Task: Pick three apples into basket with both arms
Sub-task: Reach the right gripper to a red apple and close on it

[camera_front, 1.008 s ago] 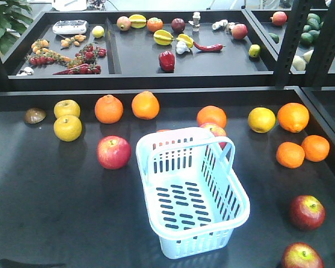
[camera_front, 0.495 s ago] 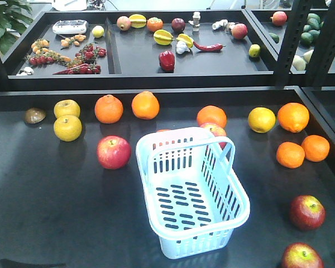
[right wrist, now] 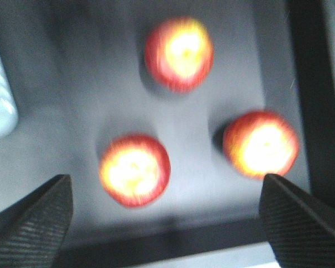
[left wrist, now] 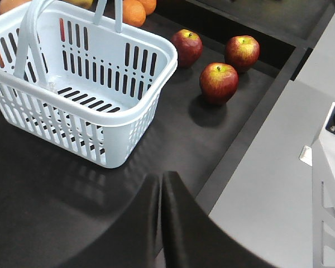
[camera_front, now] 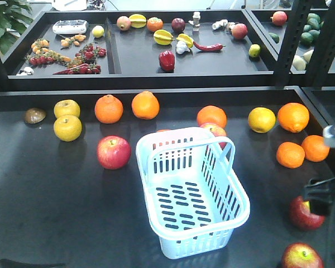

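Note:
The pale blue basket (camera_front: 196, 244) stands empty in the middle of the dark table. Three dark red apples lie at the table's right front corner. The front view shows one (camera_front: 301, 216) partly covered by the black end of my right arm (camera_front: 319, 192) and another (camera_front: 300, 258) below it. The blurred right wrist view looks straight down on all three (right wrist: 179, 53) (right wrist: 135, 169) (right wrist: 261, 143), with my right gripper (right wrist: 164, 223) open wide above them. My left gripper (left wrist: 162, 178) is shut on nothing, low beside the basket (left wrist: 156, 89), with the apples (left wrist: 218, 82) (left wrist: 187, 47) (left wrist: 242, 52) beyond.
Another red apple (camera_front: 113, 152) lies left of the basket and one (camera_front: 215, 130) sits behind it. Oranges (camera_front: 290, 154) (camera_front: 109, 109) and yellow fruits (camera_front: 67, 128) (camera_front: 261, 119) ring the basket. A raised shelf (camera_front: 139, 81) of produce runs along the back. The table's edge (left wrist: 251, 125) is close beside the apples.
My right arm has come into the front view from the right edge and now hangs over the farthest right-hand apple. The fruit and basket have not moved.

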You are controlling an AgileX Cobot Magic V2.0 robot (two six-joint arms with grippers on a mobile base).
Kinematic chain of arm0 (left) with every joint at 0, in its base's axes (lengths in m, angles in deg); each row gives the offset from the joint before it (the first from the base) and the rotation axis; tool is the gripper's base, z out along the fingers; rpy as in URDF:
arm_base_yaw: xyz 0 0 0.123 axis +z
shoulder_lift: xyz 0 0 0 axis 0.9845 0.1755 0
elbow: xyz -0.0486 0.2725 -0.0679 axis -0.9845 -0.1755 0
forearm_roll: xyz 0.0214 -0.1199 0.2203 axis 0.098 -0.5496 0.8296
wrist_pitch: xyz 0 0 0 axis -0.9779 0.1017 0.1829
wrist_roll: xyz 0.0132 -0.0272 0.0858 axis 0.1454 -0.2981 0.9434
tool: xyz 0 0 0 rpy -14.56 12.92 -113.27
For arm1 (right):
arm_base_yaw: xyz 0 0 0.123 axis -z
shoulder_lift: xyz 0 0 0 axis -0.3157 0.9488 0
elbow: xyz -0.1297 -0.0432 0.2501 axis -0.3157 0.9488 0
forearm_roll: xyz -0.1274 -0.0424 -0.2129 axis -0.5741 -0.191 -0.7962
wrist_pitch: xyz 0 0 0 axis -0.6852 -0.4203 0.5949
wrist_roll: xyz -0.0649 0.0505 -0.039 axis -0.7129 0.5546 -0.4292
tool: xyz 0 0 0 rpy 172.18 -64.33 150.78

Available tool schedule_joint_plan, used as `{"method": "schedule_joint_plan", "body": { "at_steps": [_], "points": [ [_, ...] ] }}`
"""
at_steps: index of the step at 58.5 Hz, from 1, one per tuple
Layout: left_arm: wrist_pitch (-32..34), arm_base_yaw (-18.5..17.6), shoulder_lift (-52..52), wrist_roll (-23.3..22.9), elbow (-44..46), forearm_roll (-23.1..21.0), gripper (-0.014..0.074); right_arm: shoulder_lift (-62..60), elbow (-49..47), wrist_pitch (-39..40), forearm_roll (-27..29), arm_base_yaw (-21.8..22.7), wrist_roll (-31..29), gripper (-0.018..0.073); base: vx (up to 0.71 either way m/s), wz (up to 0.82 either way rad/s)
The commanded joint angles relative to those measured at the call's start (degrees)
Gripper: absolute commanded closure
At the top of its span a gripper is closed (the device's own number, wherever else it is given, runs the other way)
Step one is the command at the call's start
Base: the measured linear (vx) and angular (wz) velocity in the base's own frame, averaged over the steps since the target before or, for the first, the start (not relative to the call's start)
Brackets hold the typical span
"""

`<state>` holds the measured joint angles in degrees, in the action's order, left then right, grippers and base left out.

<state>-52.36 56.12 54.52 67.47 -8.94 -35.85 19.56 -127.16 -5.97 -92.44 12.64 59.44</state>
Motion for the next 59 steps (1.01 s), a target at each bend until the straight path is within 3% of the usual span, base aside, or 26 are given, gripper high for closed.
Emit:
{"method": "schedule_joint_plan", "body": {
  "at_steps": [1, 26, 45, 59],
  "points": [
    [2.32, -0.35, -0.08, -0.19, 1.21, -2.68, 0.0602, 4.44, -1.72, 0.67, 1.12, 0.24, -0.82, -0.0066, 0.00, 0.00],
    [2.19, -0.35, -0.08, -0.19, 1.21, -2.68, 0.0602, 21.18, -1.72, 5.63, 3.10, 1.49, -0.68, -0.0057, 0.00, 0.00],
    [2.15, -0.35, -0.08, -0.19, 1.21, -2.63, 0.0602, 26.91, -1.72, 7.89, 9.99, 3.96, -5.76, -0.0049, 0.00, 0.00],
    [2.15, -0.35, -0.08, -0.19, 1.21, -2.58, 0.0602, 30.05, -1.72, 8.62, 10.31, 3.96, -5.96, -0.0039, 0.00, 0.00]
  ]
}}
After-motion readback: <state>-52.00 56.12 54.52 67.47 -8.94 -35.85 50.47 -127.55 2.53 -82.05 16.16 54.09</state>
